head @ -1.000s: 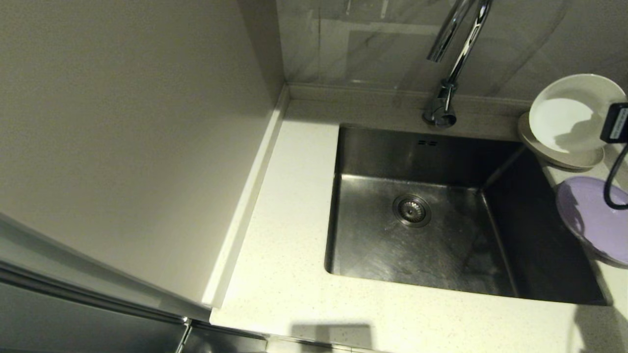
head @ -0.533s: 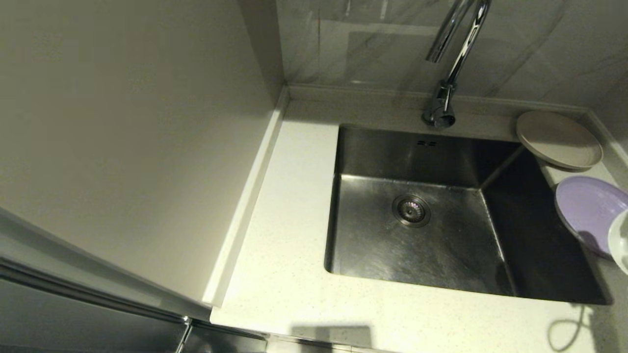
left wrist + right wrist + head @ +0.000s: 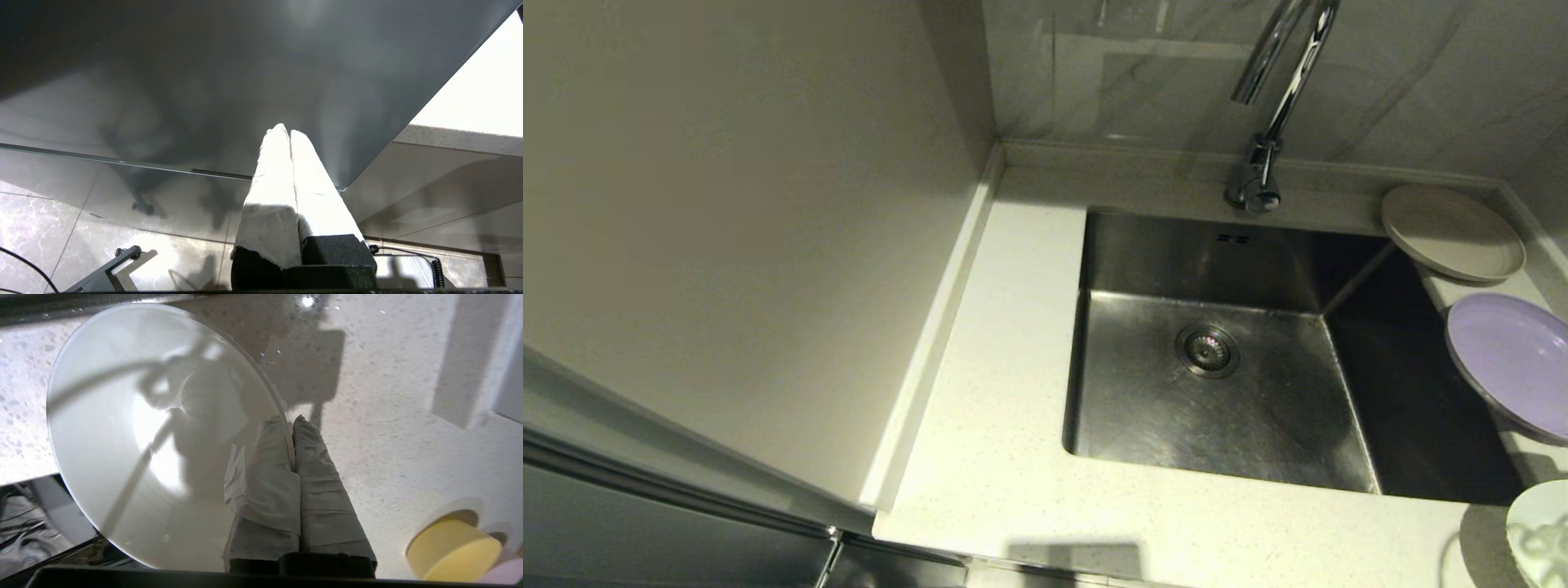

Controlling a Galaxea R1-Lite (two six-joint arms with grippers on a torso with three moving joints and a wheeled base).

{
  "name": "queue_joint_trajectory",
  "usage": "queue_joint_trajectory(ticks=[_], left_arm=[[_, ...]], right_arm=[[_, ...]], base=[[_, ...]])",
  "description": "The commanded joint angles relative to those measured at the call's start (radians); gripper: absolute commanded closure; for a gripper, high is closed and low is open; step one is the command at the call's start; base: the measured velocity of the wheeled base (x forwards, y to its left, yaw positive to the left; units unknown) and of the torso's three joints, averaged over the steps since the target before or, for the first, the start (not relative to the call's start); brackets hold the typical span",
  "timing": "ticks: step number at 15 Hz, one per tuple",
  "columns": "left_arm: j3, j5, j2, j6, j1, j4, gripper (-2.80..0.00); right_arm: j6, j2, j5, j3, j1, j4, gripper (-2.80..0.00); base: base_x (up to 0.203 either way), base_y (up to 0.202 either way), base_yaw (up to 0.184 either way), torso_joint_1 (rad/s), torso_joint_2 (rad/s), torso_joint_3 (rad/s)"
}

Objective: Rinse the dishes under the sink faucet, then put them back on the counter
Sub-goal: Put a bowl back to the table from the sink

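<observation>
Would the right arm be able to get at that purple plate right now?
Probably not yet: the right gripper is shut on the white bowl's rim, so it's occupied. The purple plate itself lies uncovered on the counter beside the sink.

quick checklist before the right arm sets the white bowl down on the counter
1. Grip on bowl: right gripper pinches the rim of the white bowl, fingers shut on it: ok.
2. Counter under the bowl bare: ok.
3. Yellow round object stands apart from the bowl: ok.
4. Lavender plate and beige plate lie on the counter, away from the bowl: ok.
5. Bowl touching the counter yet: cannot tell.
6. Left gripper parked below counter level, shut, holding nothing: ok.
</observation>
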Motion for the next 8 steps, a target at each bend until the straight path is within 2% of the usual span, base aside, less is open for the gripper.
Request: queue_joint_trajectory(ticks=[1, 3, 5, 6, 8], left_arm=[[0.000, 0.001, -0.003, -0.001, 0.000, 0.000, 0.00], [0.000, 0.001, -0.004, -0.001, 0.000, 0.000, 0.00], [0.000, 0.001, -0.003, -0.001, 0.000, 0.000, 0.00], [0.000, 0.001, -0.003, -0.001, 0.000, 0.000, 0.00], [0.000, 0.001, -0.004, -0.001, 0.000, 0.000, 0.00]], right_arm=[[-0.003, 0.096, 0.013, -0.019, -0.027, -0.030, 0.00], [-0.021, 0.135, 0.011, -0.033, -0.069, -0.194, 0.00], [-0.104, 0.174, 0.007, -0.027, -0.130, -0.389, 0.00], [-0.172, 0.190, 0.006, -0.021, -0.167, -0.431, 0.00], [-0.240, 0.205, 0.008, -0.006, -0.224, -0.441, 0.00]], base=[[0.000, 0.000, 0.000, 0.000, 0.00, 0.000], [0.000, 0.000, 0.000, 0.000, 0.00, 0.000], [0.000, 0.000, 0.000, 0.000, 0.00, 0.000], [0.000, 0.000, 0.000, 0.000, 0.00, 0.000], [0.000, 0.000, 0.000, 0.000, 0.00, 0.000]])
